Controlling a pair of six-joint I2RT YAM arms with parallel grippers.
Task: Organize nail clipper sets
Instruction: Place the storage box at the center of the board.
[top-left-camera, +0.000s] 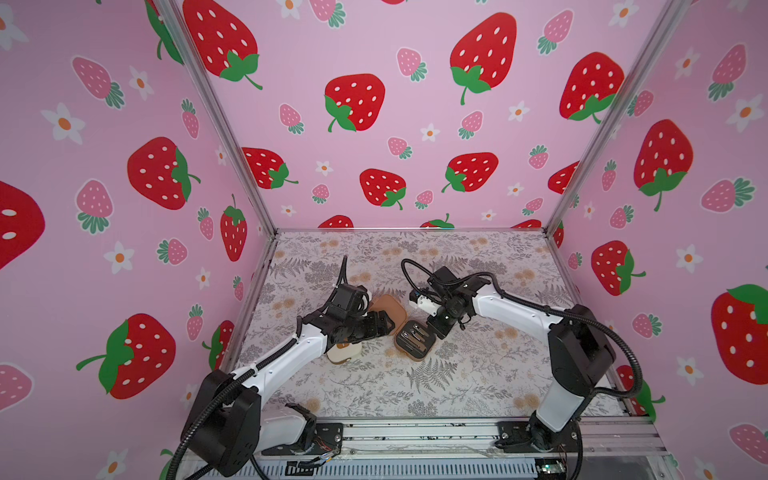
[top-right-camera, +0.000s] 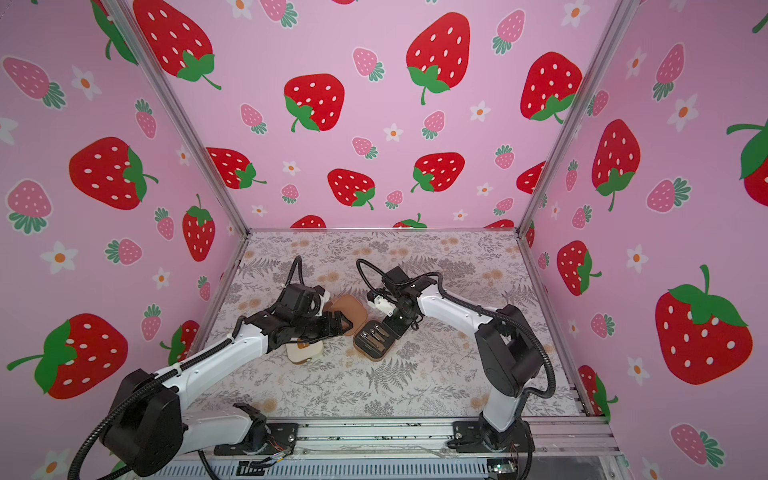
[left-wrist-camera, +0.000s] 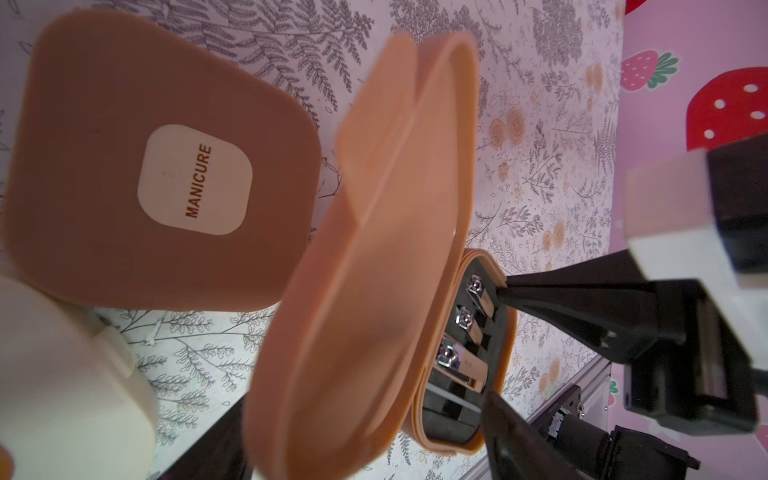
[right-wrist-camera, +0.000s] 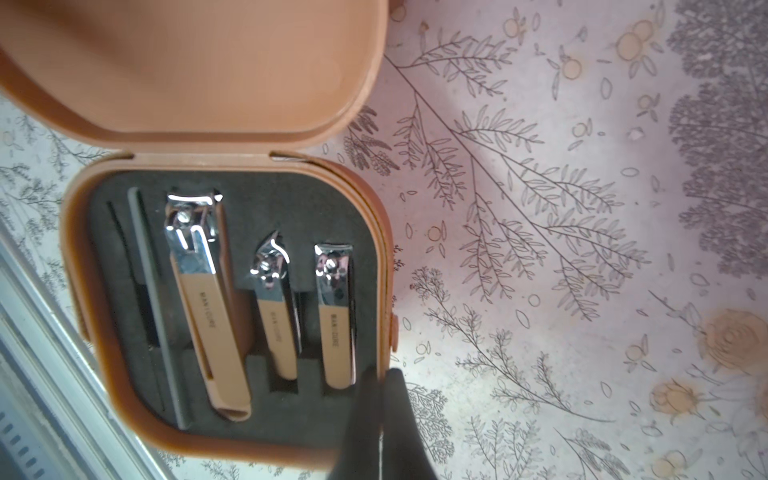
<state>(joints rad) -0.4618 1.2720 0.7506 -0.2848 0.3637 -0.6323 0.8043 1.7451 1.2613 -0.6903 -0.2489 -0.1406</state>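
Observation:
An open brown case (top-left-camera: 415, 338) lies mid-table, its black insert holding three metal clippers (right-wrist-camera: 208, 299) and a slim file (right-wrist-camera: 153, 311). Its raised lid (left-wrist-camera: 374, 270) stands between the spread fingers of my left gripper (top-left-camera: 388, 324), which is open and not squeezing it. My right gripper (right-wrist-camera: 382, 374) is shut on the thin rim of the case's base at a corner. A closed brown case (left-wrist-camera: 166, 166) with a MANICURE badge lies just behind. A cream case (top-left-camera: 345, 353) sits partly hidden under my left wrist.
The floral table mat (top-left-camera: 415, 386) is ringed by strawberry-print walls and metal posts. An aluminium rail (top-left-camera: 415, 432) with both arm bases runs along the front edge. The three cases cluster tightly between the two arms.

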